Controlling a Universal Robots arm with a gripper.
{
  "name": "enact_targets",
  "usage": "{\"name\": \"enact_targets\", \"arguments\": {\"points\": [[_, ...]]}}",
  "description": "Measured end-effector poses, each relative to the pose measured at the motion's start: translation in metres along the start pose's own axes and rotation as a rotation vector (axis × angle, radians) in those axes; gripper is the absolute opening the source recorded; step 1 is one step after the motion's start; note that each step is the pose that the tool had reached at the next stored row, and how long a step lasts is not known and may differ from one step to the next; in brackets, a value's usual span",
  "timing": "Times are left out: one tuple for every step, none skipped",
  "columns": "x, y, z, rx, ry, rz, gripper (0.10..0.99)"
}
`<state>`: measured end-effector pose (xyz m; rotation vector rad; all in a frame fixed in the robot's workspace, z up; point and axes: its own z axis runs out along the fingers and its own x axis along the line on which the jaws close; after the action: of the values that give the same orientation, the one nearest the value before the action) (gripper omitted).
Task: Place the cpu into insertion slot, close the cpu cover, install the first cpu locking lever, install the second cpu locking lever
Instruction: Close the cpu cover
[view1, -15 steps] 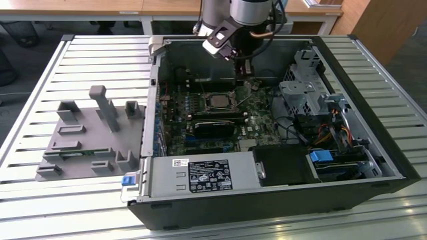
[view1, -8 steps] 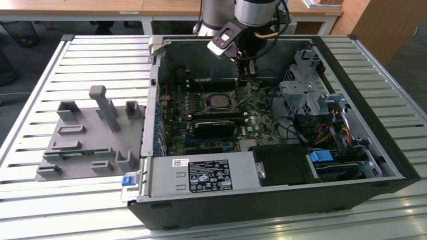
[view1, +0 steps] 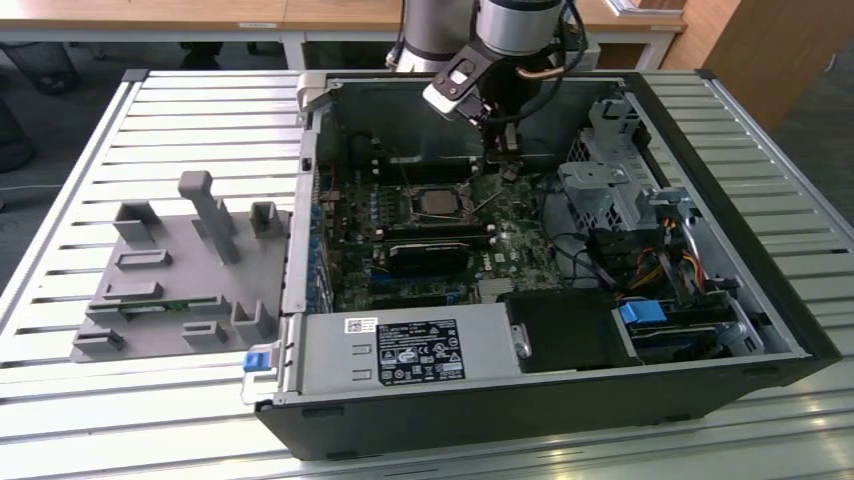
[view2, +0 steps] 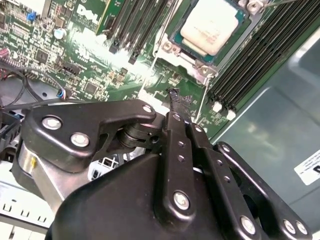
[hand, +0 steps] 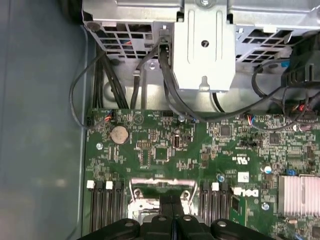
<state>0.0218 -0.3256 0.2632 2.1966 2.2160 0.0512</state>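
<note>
The cpu (view2: 210, 26), a flat square chip with a silvery top, sits in the insertion slot (view1: 438, 201) on the green motherboard. The cpu cover (view2: 199, 67), a thin silvery frame, lies around the chip. A thin metal lever (view2: 286, 2) runs past the socket's corner. My gripper (view2: 176, 97) hangs above the board beside the socket, a short way off it. Its black fingertips (hand: 170, 201) are pressed together with nothing between them. In the exterior view the gripper (view1: 506, 150) is over the board just to the right of the socket.
Black memory slots (view2: 260, 55) flank the socket. A grey drive cage (hand: 205, 45) and loose cables (hand: 165, 85) stand at the board's edge. A heatsink (hand: 299, 194) is nearby. The case walls (view1: 314, 170) hem the board in. Outside the case sits a grey fixture tray (view1: 174, 280).
</note>
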Motion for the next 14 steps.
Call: {"name": "enact_targets", "arguments": {"points": [[0.0002, 0.0013, 0.0003, 0.0, 0.0001, 0.0, 0.106], [0.0005, 0.0029, 0.0006, 0.0, 0.0002, 0.0, 0.106], [0.0008, 0.0045, 0.0008, 0.0, 0.0003, 0.0, 0.106], [0.0011, 0.0059, 0.001, 0.0, 0.0003, 0.0, 0.106], [0.0013, 0.007, 0.0012, 0.0, 0.0003, 0.0, 0.106], [0.0017, 0.0083, 0.0014, 0.0, 0.0001, 0.0, 0.106], [0.002, 0.0094, 0.0017, 0.0, 0.0001, 0.0, 0.106], [0.0024, 0.0104, 0.002, 0.0, 0.0002, 0.0, 0.106], [0.0029, 0.0115, 0.0023, 0.0, -0.0001, 0.0, 0.106], [0.0035, 0.0132, 0.0027, 0.0, -0.0001, 0.0, 0.106], [0.0039, 0.0147, 0.0032, 0.001, -0.0002, 0.0, 0.106], [0.0042, 0.016, 0.0036, 0.001, -0.0004, 0.0, 0.106], [0.0046, 0.0175, 0.0041, 0.001, -0.0005, 0.0, 0.106], [0.0051, 0.0193, 0.0045, 0.002, -0.0007, 0.0, 0.106]]}}
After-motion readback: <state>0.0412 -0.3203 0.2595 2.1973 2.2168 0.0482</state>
